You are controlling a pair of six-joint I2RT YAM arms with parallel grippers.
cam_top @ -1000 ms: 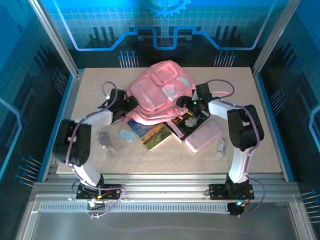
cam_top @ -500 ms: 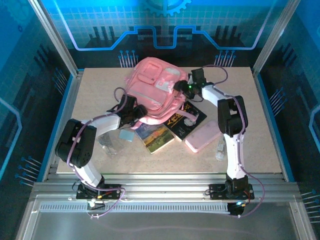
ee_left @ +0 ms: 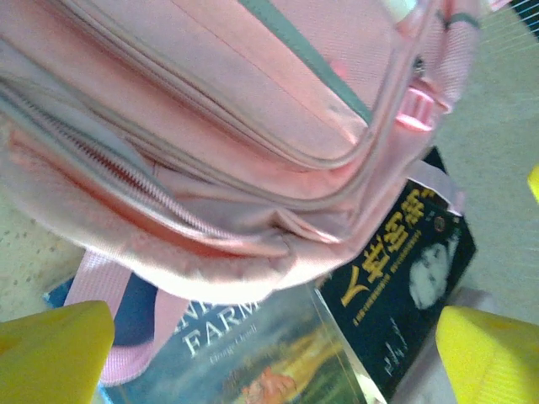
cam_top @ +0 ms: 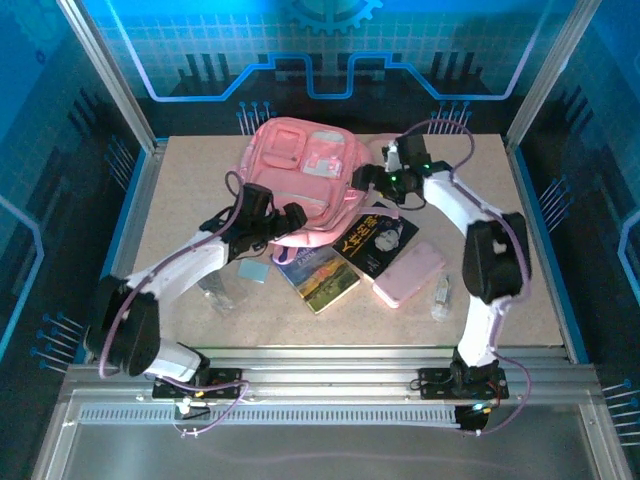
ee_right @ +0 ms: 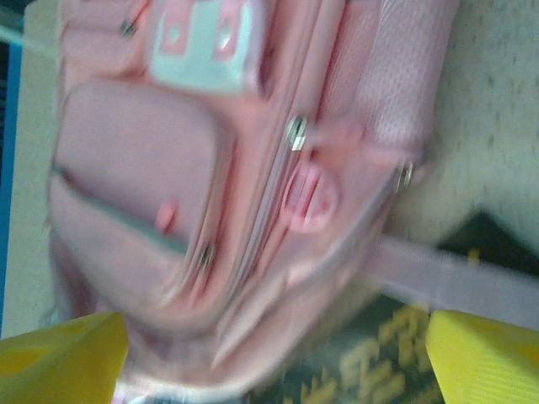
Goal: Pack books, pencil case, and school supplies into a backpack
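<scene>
On the pale table (cam_top: pixel 500 200), toward its far middle, the backpack (cam_top: pixel 300 170) is laid flat with its front pockets turned upward. Its near edge is draped over the far ends of two books. The blue book (cam_top: pixel 322 275) with the landscape cover is seen just in front of it. The black book (cam_top: pixel 380 238) with yellow lettering is set right beside the blue one, on its right. A pink strap (ee_right: pixel 455 269) is stretched across the black cover. The pencil case (cam_top: pixel 408 273) is laid just beside the black book's near right edge, well outside the bag. The clear oblong item (cam_top: pixel 441 295) is placed near it, further right. The light-blue square (cam_top: pixel 253 270) is found just left of the blue book, close under the left arm.

The left gripper (cam_top: pixel 293 217) is held at the backpack's near left edge. In the left wrist view its yellow fingertips (ee_left: pixel 50 353) are spread to opposite sides of the frame, with nothing clasped between them, and a zipped seam of the bag is seen above both book covers. The right gripper (cam_top: pixel 358 180) is held at the bag's right side. Its claw is likewise parted wide and nothing is gripped, with the bag's pockets and a metal zip pull (ee_right: pixel 295 130) seen beyond it.
</scene>
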